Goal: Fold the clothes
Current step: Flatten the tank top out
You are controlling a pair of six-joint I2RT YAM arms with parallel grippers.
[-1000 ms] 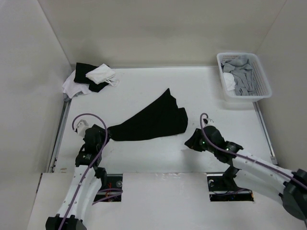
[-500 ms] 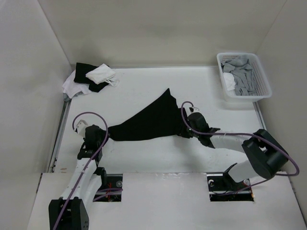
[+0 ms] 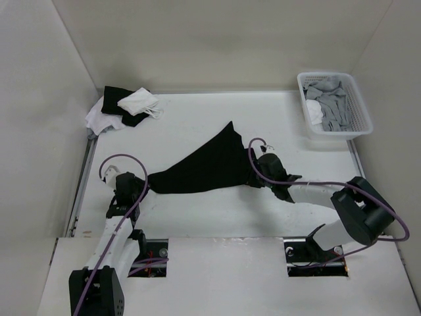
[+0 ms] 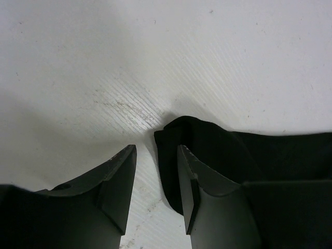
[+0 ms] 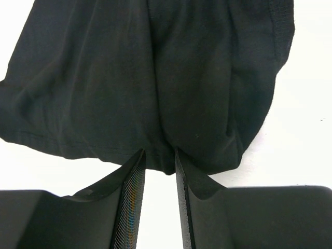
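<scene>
Cloth heap point(image 3: 122, 106): black and white pieces at the 10 o'clock corner of the table point(image 3: 197, 217); not part of this job.
Left gripper point(image 4: 155, 150): jaws apart and low at the garment's 8 o'clock corner. The corner sits just inside the gap against one finger, not pinched.
Black garment point(image 3: 210, 164): mid-table, bunched into a wedge running from 8 o'clock toward 1 o'clock, not lying flat.
Right gripper point(image 5: 159, 153): jaws narrowly apart, tips at the hem on the garment's 3 o'clock end. Bare table shows through the gap, so nothing is clamped.
Basket point(image 3: 335, 133): 2 o'clock corner, with grey and white garments inside.
Step, by my judgement: taking both ends to spread the garment.
Doing it well: push each gripper further in so the cloth sits centred between the fingers. Take a full bite of hem and close both. Then lift and draw the ends apart evenly, so the wedge opens flat before any fold.
</scene>
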